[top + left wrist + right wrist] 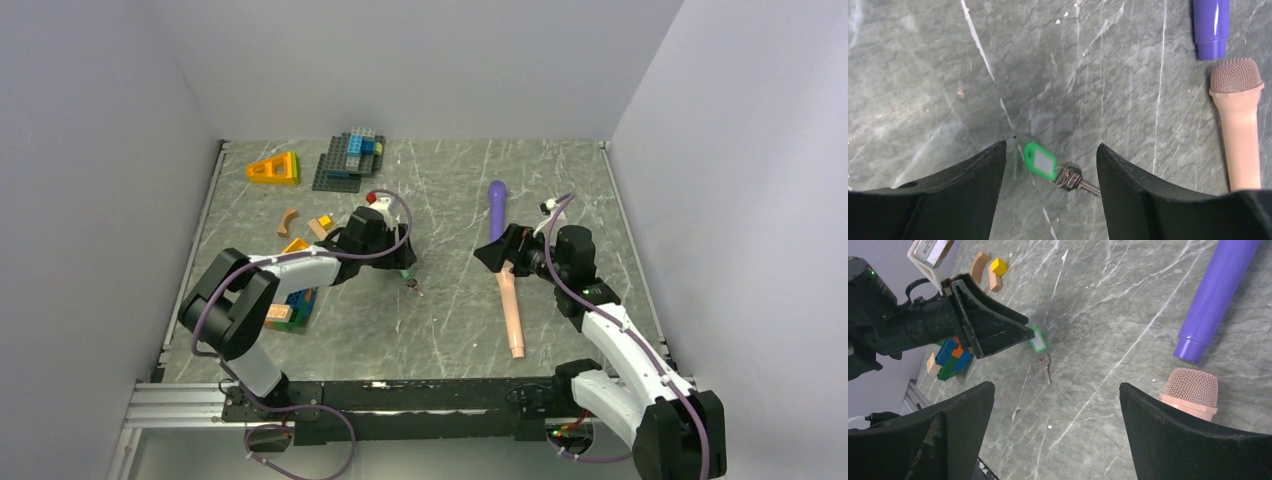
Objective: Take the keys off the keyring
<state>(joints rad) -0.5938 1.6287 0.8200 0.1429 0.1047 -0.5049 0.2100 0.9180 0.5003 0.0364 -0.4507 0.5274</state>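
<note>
Left wrist view: left gripper [1051,145] stands parted astride the green key tag [1040,161] and its metal key [1083,183]; right gripper [1056,385], near the pink microphone, is spread wide.

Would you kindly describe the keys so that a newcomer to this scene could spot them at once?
On the grey marbled table, look beneath the left gripper, between the toy bricks and the pink microphone. The keys lie flat there: a green tag with a white window, ringed to a small metal key. Nothing else nearby is so tiny or metallic.
</note>
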